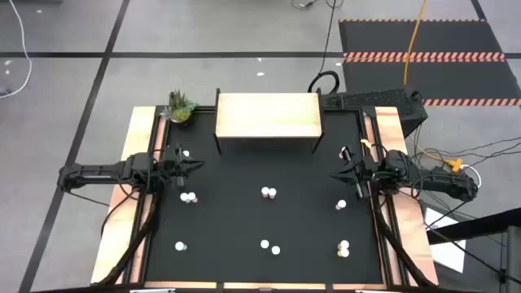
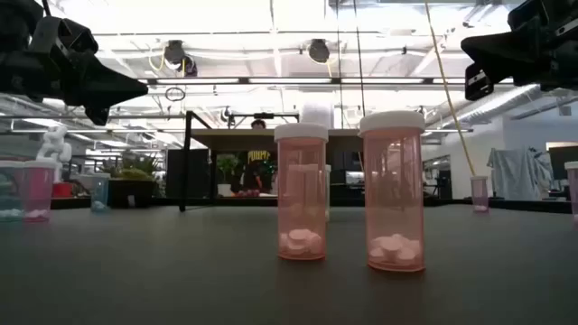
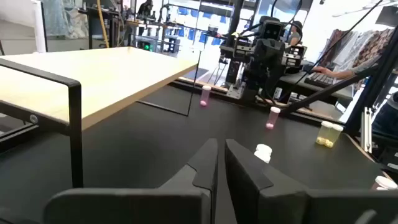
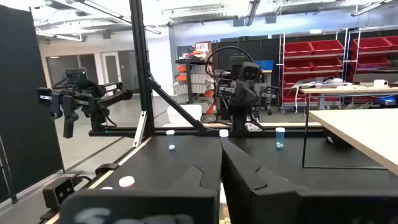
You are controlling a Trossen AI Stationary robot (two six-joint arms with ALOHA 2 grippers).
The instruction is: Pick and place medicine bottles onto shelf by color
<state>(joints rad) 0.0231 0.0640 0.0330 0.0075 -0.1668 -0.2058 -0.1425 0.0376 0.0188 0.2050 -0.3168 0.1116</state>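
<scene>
Several small medicine bottles stand scattered on the black table top, among them a pair at the middle [image 1: 269, 193] and one near the left side [image 1: 189, 197]. In the low view, two pink bottles [image 2: 301, 192] [image 2: 393, 191] stand close to the camera. The wooden shelf [image 1: 269, 116] stands on thin dark legs at the far edge; its top is bare. My left gripper [image 1: 199, 166] [image 3: 221, 144] hovers shut over the left side of the table, holding nothing. My right gripper [image 1: 335, 177] [image 4: 221, 142] hovers shut over the right side, also holding nothing.
A small green potted plant [image 1: 180, 107] sits at the far left corner beside the shelf. More bottles stand near the front edge [image 1: 264, 243] [image 1: 343, 247] and at the right [image 1: 341, 205]. Wooden rails [image 1: 130, 203] run along both table sides.
</scene>
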